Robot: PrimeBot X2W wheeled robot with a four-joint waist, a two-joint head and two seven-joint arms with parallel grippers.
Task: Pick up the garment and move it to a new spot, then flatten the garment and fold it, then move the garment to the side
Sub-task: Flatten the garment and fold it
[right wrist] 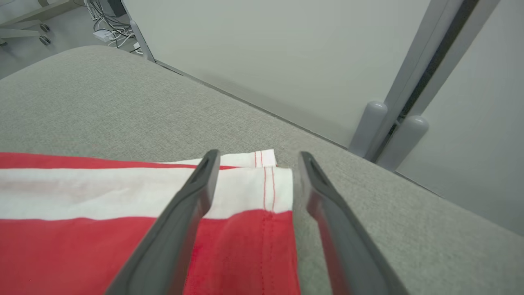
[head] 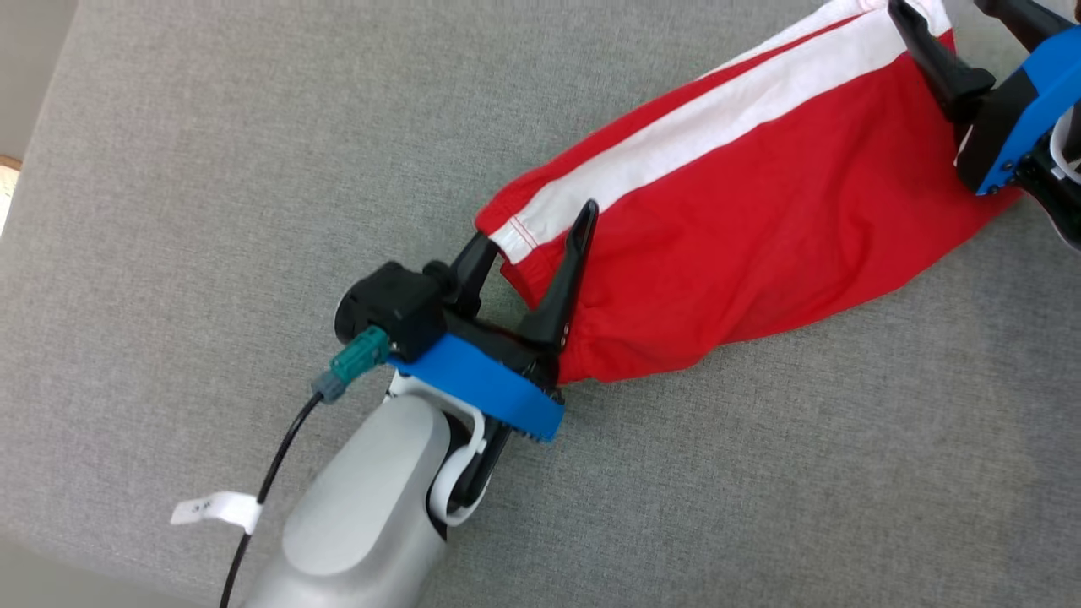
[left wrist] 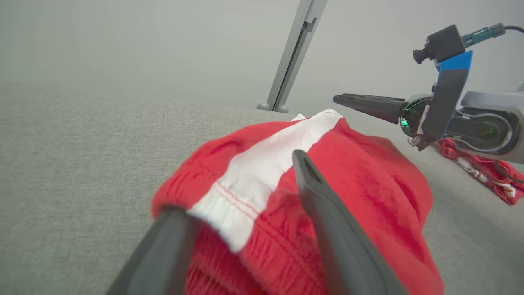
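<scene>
The head view gives you most of the garment [head: 743, 219]. It is red with a broad white stripe and lies slantwise from mid-frame to the upper right on the grey surface [head: 211, 211]. Your left end effector [head: 536, 228] stands open at the gathered waistband, with one finger on top of the cloth and the other at the band's edge.

The right end effector [head: 942, 10] sits in the top right corner. Its wrist view shows what the head view crops: both fingers spread wide over the stitched hem, clamping nothing.

The left wrist view adds crumpled red and white cloth [left wrist: 483, 172] under the right arm; you cannot tell whether it is the same garment.

A grey post [right wrist: 413, 82] rises past the surface's far edge, and cables [right wrist: 102, 24] show at upper left. The garment puckers at the waistband and lies smooth near the hem.
</scene>
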